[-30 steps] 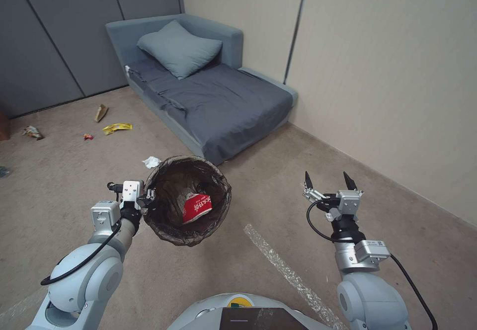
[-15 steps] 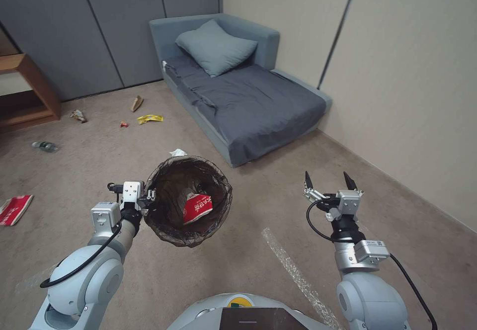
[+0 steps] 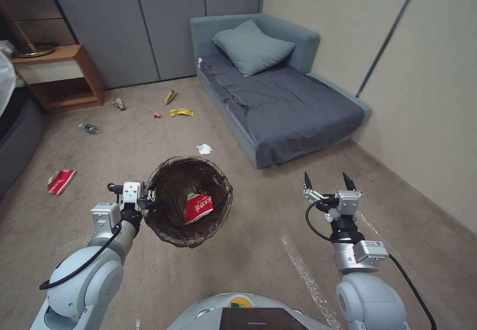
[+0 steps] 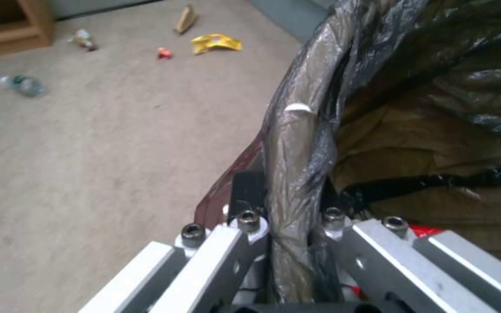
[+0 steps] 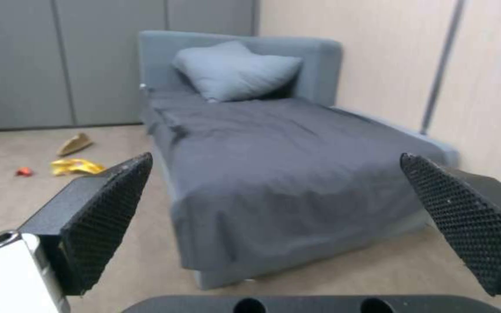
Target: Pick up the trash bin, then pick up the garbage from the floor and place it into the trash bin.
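The trash bin [image 3: 169, 215], lined with a dark bag, hangs off the floor in front of me. My left gripper [image 3: 149, 202] is shut on its rim [image 4: 297, 143], and a red-and-white packet [image 3: 197, 208] lies inside. My right gripper [image 3: 328, 181] is held open at the right with nothing in it, its pads [image 5: 105, 217] wide apart. Garbage lies on the floor ahead: a white tissue [image 3: 204, 148], a yellow wrapper [image 3: 181, 112], a brown scrap [image 3: 170, 96], a small red piece [image 3: 157, 115], a crumpled packet [image 3: 118, 103], a bottle [image 3: 89, 128] and a red-and-white packet [image 3: 60, 180].
A grey sofa bed [image 3: 288, 106] with a pillow [image 3: 253, 46] fills the far right corner. A wooden shelf [image 3: 59, 76] stands at the far left, with dark furniture [image 3: 15, 131] along the left edge. The beige wall runs along the right. A tape line [image 3: 303, 270] crosses the carpet.
The whole picture has shifted right, so the camera has turned left. The shelf, the bottle and the red-and-white packet came into view. Both arms and the bin keep their pose.
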`<state>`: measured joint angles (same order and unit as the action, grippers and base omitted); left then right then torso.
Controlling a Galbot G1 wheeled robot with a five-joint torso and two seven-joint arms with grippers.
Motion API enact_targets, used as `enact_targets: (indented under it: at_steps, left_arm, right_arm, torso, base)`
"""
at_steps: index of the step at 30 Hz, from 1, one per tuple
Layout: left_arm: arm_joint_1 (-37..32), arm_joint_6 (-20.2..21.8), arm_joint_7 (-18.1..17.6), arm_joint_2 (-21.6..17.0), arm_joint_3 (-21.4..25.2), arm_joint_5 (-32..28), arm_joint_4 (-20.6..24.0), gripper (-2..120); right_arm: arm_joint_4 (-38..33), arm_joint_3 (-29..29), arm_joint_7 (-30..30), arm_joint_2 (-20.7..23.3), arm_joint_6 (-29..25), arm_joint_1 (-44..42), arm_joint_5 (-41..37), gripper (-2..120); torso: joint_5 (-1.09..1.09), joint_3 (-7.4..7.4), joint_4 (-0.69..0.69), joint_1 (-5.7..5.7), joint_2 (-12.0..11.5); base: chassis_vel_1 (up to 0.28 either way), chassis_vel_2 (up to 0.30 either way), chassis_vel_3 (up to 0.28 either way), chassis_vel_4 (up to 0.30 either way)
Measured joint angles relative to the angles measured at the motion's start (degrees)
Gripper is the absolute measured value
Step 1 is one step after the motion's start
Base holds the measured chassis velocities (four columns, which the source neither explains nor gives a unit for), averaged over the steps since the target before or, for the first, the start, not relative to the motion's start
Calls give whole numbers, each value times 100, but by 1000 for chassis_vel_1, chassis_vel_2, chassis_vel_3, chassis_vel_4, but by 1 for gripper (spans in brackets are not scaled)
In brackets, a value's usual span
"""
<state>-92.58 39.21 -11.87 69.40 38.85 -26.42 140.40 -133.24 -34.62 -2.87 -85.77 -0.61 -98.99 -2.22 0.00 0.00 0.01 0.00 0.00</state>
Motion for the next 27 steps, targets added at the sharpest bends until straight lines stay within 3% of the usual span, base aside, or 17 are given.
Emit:
enact_targets:
  at_steps: [27]
  left_arm:
    - [-89, -10, 6, 60, -32, 72, 56, 2]
  right_arm:
    - [-14, 65, -57, 57, 40, 11, -19, 100]
  torso:
    - [0, 0, -1, 0, 0]
  base:
    - [77, 78, 74, 78]
